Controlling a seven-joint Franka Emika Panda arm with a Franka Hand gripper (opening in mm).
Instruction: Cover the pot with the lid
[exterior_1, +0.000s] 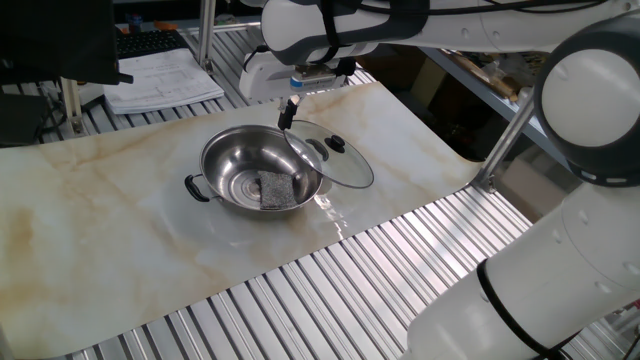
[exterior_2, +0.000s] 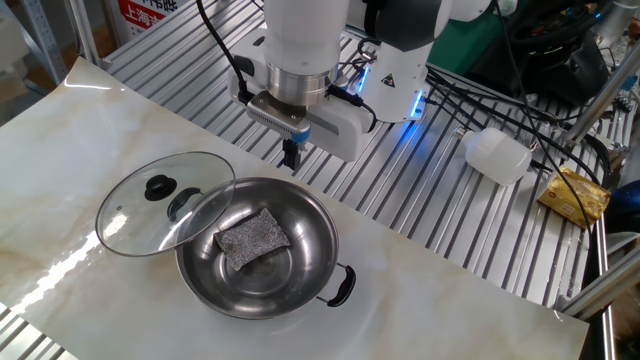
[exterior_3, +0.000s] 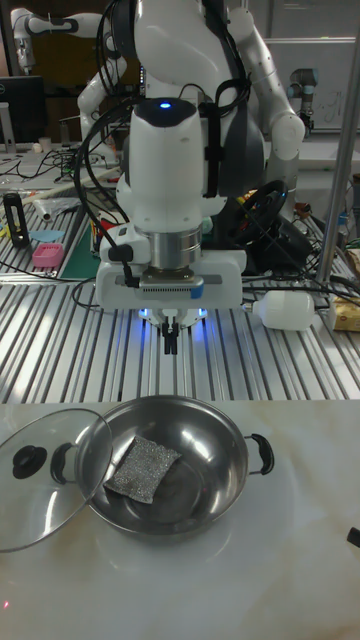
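so, pot as the landmark throughout.
pot (exterior_2: 260, 250): shiny steel, wide and shallow, sitting on the pale marbled mat (exterior_2: 80, 130); uncovered. one black handle (exterior_2: 342, 284) shows at its near right in the other fixed view, one at the left (exterior_1: 195, 187) in one fixed view.
scrubber (exterior_2: 252, 238): grey square pad lying flat on the pot's floor, roughly centred.
lid (exterior_2: 165, 203): clear glass with a thin metal rim, tilted; one edge leans on the pot's rim and overlaps it, the far edge rests on the mat beside the pot. black knob (exterior_2: 158, 186) faces up, off to the side of the pot. in the tall fixed view the lid (exterior_3: 50, 490) lies left of the pot (exterior_3: 170, 475); in one fixed view the lid (exterior_1: 332, 153) lies right of the pot (exterior_1: 262, 170).
gripper (exterior_2: 292, 155): hanging above and just behind the pot's far rim, pointing down, clear of pot and lid, nothing between the fingers. fingers read as together or nearly so, a single dark tip in all three views; gripper (exterior_3: 171, 341) same in the tall fixed view.
behind the pot: ribbed metal tabletop (exterior_2: 430, 190), a white plastic bottle (exterior_2: 497, 155) lying on its side well off to the right, a gold foil packet (exterior_2: 574, 194) further right.
arm base light: blue glow (exterior_3: 163, 104) on the arm above the gripper.
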